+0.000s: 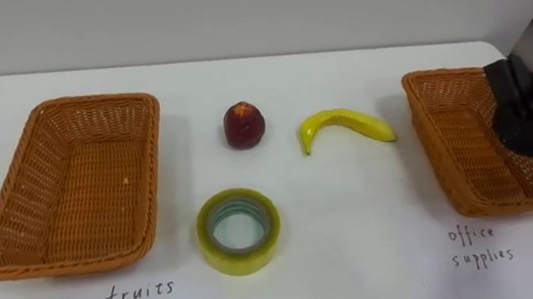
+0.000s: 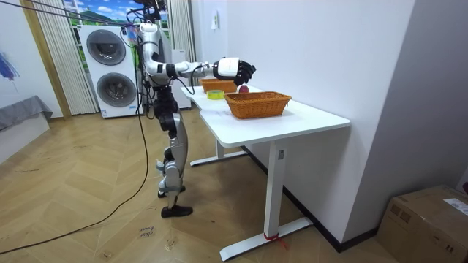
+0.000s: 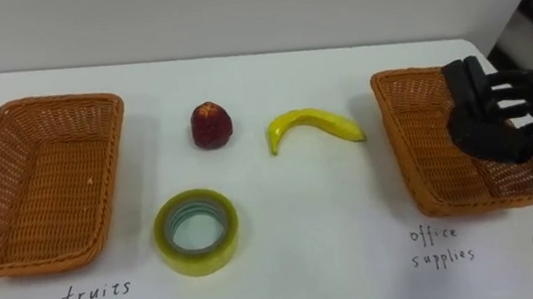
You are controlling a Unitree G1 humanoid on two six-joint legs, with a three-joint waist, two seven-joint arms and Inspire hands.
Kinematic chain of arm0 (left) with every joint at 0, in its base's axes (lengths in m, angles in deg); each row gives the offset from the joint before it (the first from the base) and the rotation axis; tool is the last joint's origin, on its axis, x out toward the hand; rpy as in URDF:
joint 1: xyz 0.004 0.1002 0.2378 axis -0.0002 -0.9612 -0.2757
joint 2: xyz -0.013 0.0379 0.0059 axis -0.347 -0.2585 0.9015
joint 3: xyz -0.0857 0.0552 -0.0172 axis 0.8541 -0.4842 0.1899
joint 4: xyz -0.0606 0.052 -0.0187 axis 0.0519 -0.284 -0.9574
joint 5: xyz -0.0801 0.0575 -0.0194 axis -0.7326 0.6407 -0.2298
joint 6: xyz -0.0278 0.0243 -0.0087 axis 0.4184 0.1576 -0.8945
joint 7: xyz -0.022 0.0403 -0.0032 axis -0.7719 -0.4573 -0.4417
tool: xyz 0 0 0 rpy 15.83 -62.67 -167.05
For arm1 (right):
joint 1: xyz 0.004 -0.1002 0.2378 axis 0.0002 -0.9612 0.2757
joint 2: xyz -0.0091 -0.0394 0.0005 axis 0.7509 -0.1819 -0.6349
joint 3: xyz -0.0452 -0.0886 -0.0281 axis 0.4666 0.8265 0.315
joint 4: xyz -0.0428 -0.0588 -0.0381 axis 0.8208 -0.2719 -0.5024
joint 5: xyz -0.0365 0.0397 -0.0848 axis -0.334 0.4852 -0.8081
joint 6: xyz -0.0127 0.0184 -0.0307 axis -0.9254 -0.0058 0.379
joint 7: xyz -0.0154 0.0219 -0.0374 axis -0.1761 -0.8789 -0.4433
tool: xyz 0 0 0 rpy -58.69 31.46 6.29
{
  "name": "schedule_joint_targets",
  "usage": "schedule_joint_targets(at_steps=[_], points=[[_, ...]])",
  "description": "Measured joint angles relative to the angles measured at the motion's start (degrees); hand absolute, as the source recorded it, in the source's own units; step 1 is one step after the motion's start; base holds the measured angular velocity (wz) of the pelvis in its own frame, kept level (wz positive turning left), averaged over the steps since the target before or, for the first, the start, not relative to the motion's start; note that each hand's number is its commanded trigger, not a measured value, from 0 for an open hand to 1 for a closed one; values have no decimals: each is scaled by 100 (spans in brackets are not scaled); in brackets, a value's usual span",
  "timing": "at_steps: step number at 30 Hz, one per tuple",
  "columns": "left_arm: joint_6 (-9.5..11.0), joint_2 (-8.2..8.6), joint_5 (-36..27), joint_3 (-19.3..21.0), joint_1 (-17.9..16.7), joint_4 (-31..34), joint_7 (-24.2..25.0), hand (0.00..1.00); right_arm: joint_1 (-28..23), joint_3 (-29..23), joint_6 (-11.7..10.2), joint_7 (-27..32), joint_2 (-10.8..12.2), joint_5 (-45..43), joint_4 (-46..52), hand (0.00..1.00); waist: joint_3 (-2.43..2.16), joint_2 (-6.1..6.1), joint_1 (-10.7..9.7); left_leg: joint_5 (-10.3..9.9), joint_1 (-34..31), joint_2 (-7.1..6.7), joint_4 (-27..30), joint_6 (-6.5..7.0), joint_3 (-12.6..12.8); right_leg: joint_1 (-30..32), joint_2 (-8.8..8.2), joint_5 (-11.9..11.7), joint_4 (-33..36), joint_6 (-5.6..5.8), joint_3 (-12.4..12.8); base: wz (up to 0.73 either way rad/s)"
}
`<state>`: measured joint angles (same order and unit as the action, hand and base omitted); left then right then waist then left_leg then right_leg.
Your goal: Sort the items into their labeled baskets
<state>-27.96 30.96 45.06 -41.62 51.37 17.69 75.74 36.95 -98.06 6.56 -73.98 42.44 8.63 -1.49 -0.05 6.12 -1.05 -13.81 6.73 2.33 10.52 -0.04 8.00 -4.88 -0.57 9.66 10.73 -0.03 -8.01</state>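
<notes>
The right hand (image 3: 503, 121) hangs at the right edge of the frame over the right basket (image 1: 457, 143). Its dark fingers (image 3: 463, 85) are loosely spread, point toward the upper left, and hold a black object. The right basket sits at the right of the white surface (image 1: 358, 250), with a handwritten supplies label (image 1: 479, 246) just below it. The left basket (image 1: 80, 191) lies at the left of the frame, its long side running top to bottom, and a handwritten fruits label (image 1: 140, 293) sits under its lower right corner.

Three things lie on the bare surface between the baskets, outside both.
- The apple (image 1: 244, 124), dark red, stands in the upper centre.
- The banana (image 1: 344, 125) lies to the right of the apple, apart from it, curving down at both ends. Its right tip is near the right basket's rim but clear of it.
- The tape (image 1: 240, 230), a yellowish roll, lies flat in the lower centre. It is below the apple and just beside the left basket's lower right corner, not touching it.

In the room view the robot stands upright on the wooden floor at the long left side of the surface. Its right arm is stretched level over the surface, and two stacked washers (image 2: 110, 69) stand behind it in the upper left of the frame. A cardboard box (image 2: 431, 219) sits in the lower right corner.
</notes>
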Motion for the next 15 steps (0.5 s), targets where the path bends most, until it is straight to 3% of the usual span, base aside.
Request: schedule_joint_targets(at_steps=[11,12,15], points=[[-34,0,0,-3,-19,-1,0,0,0,113,0,-167,2,-48,-169,98,0,30,2,0,1,0,24,0,1,3,1,0,-3,0,-2,0],[-51,0,0,-3,-20,-1,1,0,0,113,0,-186,1,-51,-169,86,0,30,2,0,1,0,23,0,1,4,1,0,-3,0,-3,0],[-98,0,0,-3,-19,0,0,0,0,114,0,-191,1,-89,-169,0,0,27,3,0,1,0,18,0,0,6,1,0,-3,0,-5,0]])
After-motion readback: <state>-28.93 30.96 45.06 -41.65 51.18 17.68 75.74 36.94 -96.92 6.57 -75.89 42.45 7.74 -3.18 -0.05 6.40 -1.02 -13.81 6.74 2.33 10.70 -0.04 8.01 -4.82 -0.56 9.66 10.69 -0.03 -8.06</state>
